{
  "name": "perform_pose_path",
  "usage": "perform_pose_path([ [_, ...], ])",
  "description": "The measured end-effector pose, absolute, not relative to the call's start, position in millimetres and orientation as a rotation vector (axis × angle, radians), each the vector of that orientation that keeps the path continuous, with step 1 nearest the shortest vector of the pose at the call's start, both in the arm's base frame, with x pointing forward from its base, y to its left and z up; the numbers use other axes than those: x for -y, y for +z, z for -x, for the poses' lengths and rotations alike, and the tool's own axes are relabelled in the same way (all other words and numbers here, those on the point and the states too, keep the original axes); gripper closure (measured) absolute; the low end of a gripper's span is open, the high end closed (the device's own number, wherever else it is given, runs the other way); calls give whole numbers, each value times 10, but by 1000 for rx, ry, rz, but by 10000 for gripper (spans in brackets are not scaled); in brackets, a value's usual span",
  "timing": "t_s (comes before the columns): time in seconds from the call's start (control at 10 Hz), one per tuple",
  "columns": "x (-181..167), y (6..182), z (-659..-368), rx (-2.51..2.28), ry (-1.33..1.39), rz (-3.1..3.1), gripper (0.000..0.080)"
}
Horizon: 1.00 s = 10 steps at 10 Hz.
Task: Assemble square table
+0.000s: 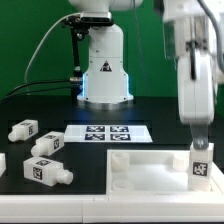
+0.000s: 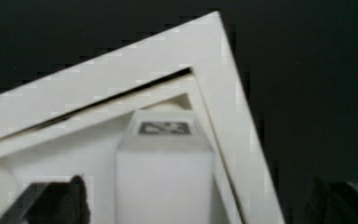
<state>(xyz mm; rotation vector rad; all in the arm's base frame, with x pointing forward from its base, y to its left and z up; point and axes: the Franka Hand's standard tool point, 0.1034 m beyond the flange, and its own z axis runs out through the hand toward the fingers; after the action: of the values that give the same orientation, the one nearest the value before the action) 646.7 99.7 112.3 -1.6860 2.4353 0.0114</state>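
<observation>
The square table's white ribbed slab (image 1: 150,168) lies at the front of the black table. One short white leg (image 1: 201,166) stands upright in the slab's corner at the exterior view's right, its tag facing the camera. My gripper (image 1: 201,146) hangs straight above that leg. In the wrist view the leg (image 2: 163,150) rises from the slab's pointed corner (image 2: 220,70). My gripper (image 2: 202,205) is open, and its dark fingertips (image 2: 60,200) stand wide on either side of the leg, clear of it.
Three loose tagged legs (image 1: 24,129) (image 1: 47,144) (image 1: 45,170) lie at the exterior view's left, with a further white piece (image 1: 2,160) at the frame's edge. The marker board (image 1: 107,132) lies behind the slab. The robot's base (image 1: 103,75) stands at the back.
</observation>
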Motion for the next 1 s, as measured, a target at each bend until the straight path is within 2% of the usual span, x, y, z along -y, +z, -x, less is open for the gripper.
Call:
perform_pose_path([
  [0.6,-948,1080,-6462,-2379,-7,1760,151],
  [0.8,-537,1120,-6359,-2234,-97,1892,151],
  [1.0,-433,1164,-6338,-2152,-129,1975,151],
])
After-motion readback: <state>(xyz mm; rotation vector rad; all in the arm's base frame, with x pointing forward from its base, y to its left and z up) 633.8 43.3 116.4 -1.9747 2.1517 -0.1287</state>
